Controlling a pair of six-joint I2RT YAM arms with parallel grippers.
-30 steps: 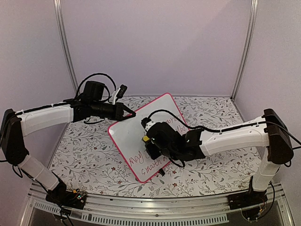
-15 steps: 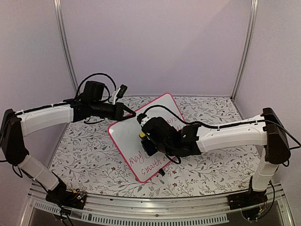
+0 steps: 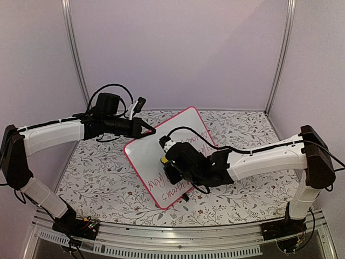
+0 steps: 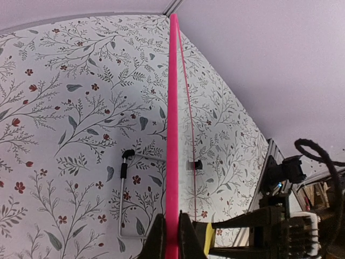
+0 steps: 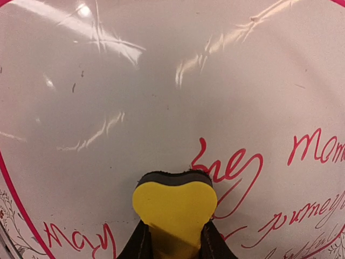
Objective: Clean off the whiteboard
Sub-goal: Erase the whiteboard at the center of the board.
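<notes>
From above, the whiteboard (image 3: 145, 156) sits skewed near the middle of the table (image 3: 97, 172), one corner towards the back wall (image 3: 178, 54) and one towards the near rail (image 3: 178, 237). The left gripper (image 3: 146, 130) is clamped tight on its upper left edge. The right gripper (image 3: 168, 164) reaches over the board's middle, closed on a yellow eraser (image 3: 165, 160). Flowered table shows bare on both sides of the board (more on the left than on the right, where the right arm crosses). Metal posts (image 3: 74, 59) stand at the back corners between the pale walls.

The left wrist camera looks along the board's pink frame, edge-on, running straight up the picture from between the two fingers (image 4: 158, 237), which pinch it with no gap. A black clip foot (image 4: 195, 164) sits beside the frame and a thin wire leg (image 4: 123, 199) lies on the cloth to its left.

The right wrist camera looks at the board's face. The eraser's dark pad lies against the white surface, squeezed between both fingers (image 5: 137, 245). Red writing (image 5: 232, 167) fills the lower right; the upper part is wiped, with only faint smears (and lamp glare).
</notes>
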